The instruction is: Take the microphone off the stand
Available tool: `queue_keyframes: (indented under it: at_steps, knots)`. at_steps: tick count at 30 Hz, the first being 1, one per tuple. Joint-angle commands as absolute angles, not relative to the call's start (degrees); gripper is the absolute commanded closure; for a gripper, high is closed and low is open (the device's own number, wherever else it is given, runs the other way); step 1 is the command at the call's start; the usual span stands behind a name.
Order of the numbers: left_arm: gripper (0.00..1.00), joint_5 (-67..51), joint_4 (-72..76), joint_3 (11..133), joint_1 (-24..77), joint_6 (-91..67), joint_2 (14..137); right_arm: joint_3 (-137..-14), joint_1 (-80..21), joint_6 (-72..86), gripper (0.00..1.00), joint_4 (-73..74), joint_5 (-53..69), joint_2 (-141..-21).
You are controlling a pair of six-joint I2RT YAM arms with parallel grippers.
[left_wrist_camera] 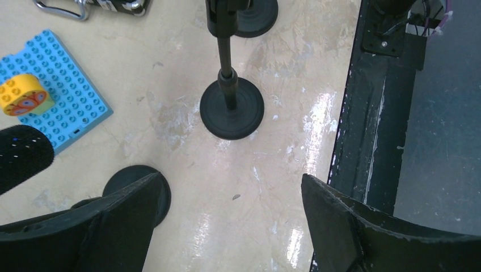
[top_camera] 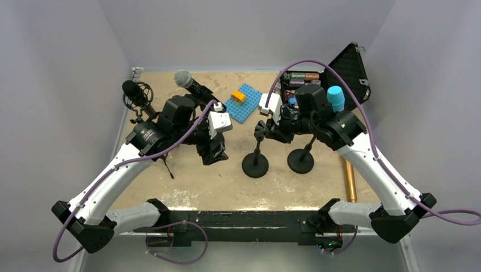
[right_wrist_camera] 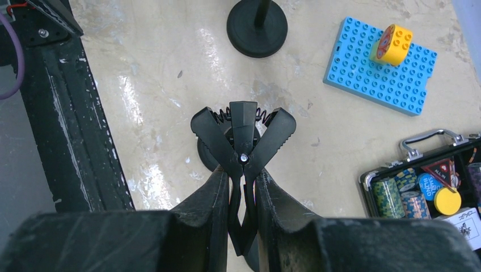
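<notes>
The left fingers stand spread wide and hold nothing, well above the pale, scuffed bench. The dark handle end of a microphone pokes in just off their far side. It is probably the silver-grilled black handheld microphone, which the top view shows slanting out from behind the left arm. The wrist view is too cropped to be sure, and I cannot tell whether the microphone sits in a clip or lies free. A black round stand base lies partly under one left finger.

The right fingers are pressed together, pinching the black spring clip atop a black round-based stand. A second matching stand is just beside it.

Beyond lie a blue studded baseplate carrying a yellow brick, and an open black case of poker chips.
</notes>
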State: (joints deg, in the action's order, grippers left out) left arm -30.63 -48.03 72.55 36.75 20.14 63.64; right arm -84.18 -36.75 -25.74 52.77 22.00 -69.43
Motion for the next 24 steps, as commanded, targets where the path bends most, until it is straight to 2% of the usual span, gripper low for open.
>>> queue_keyframes:
  at_steps: [1, 3, 8, 11, 14, 24]
  knots:
    - [0.05, -30.4, -47.1, 76.3, 36.3, 21.1, 62.4, -82.7, -36.9, -25.9, 0.93, 52.2, 23.2, -69.9]
    - [0.07, -31.2, -46.2, 77.2, 36.3, 21.2, 62.0, -82.3, -36.9, -26.5, 1.0, 53.1, 23.7, -69.8]
    - [0.09, -33.4, -44.7, 78.7, 36.4, 21.4, 62.1, -80.8, -37.0, -28.4, 1.0, 55.3, 23.0, -70.3]
    - [0.09, -34.1, -43.6, 78.7, 36.3, 20.4, 62.0, -81.4, -37.0, -28.3, 0.8, 55.7, 22.9, -70.3]
    - [0.1, -35.0, -41.1, 78.5, 36.3, 17.9, 62.1, -82.9, -37.0, -27.9, 0.75, 55.9, 23.0, -70.2]
    - [0.15, -38.0, -22.4, 81.9, 36.3, -1.6, 71.2, -81.7, -37.0, -28.1, 0.8, 54.5, 23.7, -68.6]
